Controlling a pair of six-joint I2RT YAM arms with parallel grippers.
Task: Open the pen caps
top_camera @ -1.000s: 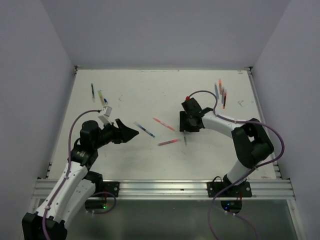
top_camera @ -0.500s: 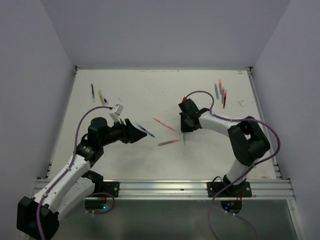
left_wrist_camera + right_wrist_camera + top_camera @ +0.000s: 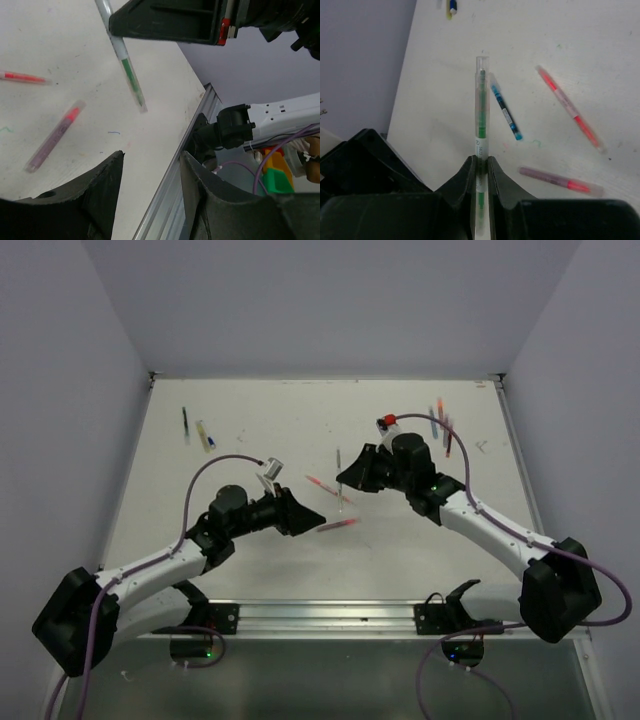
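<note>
Right pincer [image 3: 343, 478] is clenched on the green pen [image 3: 481, 125] and holds it off the table [image 3: 270, 420]. Most of the barrel sticks out past the jaws. The cap [image 3: 482, 65] is clear and sits on the free end of the pen, in the air and away from the jaws.

Left pincer [image 3: 150, 160] is released: jaws apart with nothing between them. It is well above the table, facing the right pincer. Its jaws are near the capped end but apart from it.

On the table between and below the two pincers:
- red pen [image 3: 325, 485], just beside the right pincer's tips
- purple pen [image 3: 337, 525] with a red end, just off the left pincer's tip
- blue pen [image 3: 505, 112], seen from the right wrist, lying beside the line of the green pen

All three lie flat and are touched by neither pincer.

Well apart from these:
- far left of the table: a dark pen [image 3: 186, 423] and a yellow pen [image 3: 204, 434]
- far right: a small cluster of pens [image 3: 447, 437], partly crossed by the right arm's cable
</note>
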